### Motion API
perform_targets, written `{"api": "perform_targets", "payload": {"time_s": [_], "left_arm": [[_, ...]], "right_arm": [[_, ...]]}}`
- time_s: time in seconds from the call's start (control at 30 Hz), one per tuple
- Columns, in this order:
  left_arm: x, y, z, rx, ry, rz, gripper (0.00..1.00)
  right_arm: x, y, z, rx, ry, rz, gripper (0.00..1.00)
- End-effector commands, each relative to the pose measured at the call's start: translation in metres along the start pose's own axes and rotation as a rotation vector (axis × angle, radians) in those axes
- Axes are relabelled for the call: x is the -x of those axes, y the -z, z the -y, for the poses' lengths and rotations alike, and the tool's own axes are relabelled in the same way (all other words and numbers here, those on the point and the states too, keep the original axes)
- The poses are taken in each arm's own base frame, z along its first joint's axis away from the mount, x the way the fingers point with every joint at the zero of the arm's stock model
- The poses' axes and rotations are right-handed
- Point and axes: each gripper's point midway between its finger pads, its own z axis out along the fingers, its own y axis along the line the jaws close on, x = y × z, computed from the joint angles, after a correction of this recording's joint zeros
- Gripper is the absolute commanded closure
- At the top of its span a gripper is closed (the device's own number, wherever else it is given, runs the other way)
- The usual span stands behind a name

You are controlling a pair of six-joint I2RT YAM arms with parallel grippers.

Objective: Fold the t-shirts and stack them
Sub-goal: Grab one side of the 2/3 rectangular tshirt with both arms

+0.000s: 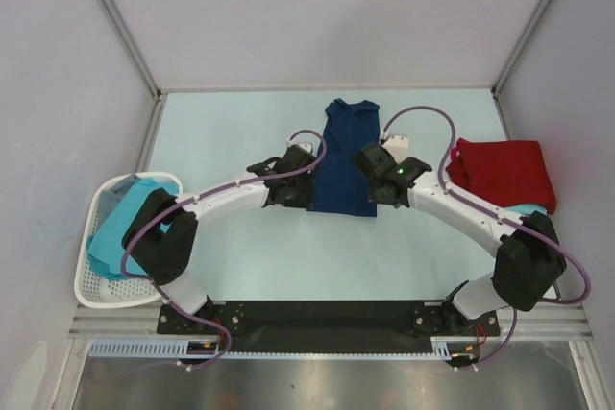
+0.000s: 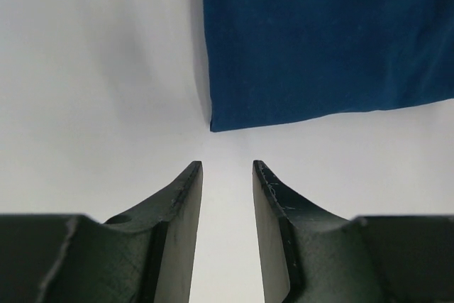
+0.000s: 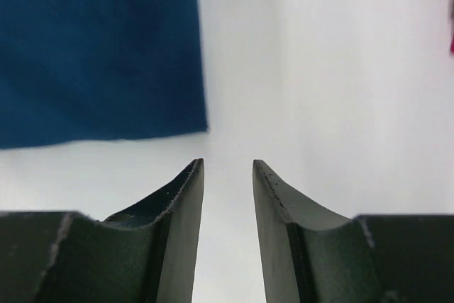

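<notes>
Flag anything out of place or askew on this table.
Only the turquoise t-shirt stands out: unfolded, it overhangs the white basket. The navy t-shirt lies straight; the red t-shirt sits folded.

Open table (image 1: pixel 288 256) before navy t-shirt (image 1: pixel 348 156); basket (image 1: pixel 94 287) blocks left edge.

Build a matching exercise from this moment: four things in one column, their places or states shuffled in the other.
Column one
1. navy t-shirt
2. red t-shirt
3. turquoise t-shirt
4. left pincer

Column two
A. in the white basket, far left
B. open and empty, just short of a navy corner
C. folded, far right
D. lying lengthwise in the centre

Pairs: 1-D, 2-C, 3-A, 4-B
</notes>
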Motion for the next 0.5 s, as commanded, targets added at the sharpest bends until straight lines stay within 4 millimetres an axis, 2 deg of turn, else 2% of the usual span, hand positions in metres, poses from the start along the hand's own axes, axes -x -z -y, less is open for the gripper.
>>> {"api": "perform_targets", "payload": {"time_s": [0.0, 0.1, 0.2, 0.47], "left_arm": [[0.002, -0.01, 0.019, -0.055, -0.024, -0.014, 0.6], [-0.003, -0.016, 0.017, -0.05, -0.027, -0.031, 0.6], [-0.004, -0.02, 0.017, -0.045, -0.038, -0.032, 0.6], [0.01, -0.022, 0.025, -0.051, -0.039, -0.014, 0.6]], "right_arm": [[-0.05, -0.02, 0.015, -0.054, 0.027, -0.115, 0.62], [-0.062, -0.028, 0.016, -0.053, 0.032, -0.136, 0.63], [-0.065, -0.033, 0.015, -0.055, 0.045, -0.144, 0.63], [-0.05, -0.037, 0.0, -0.025, 0.063, -0.131, 0.63]]}}
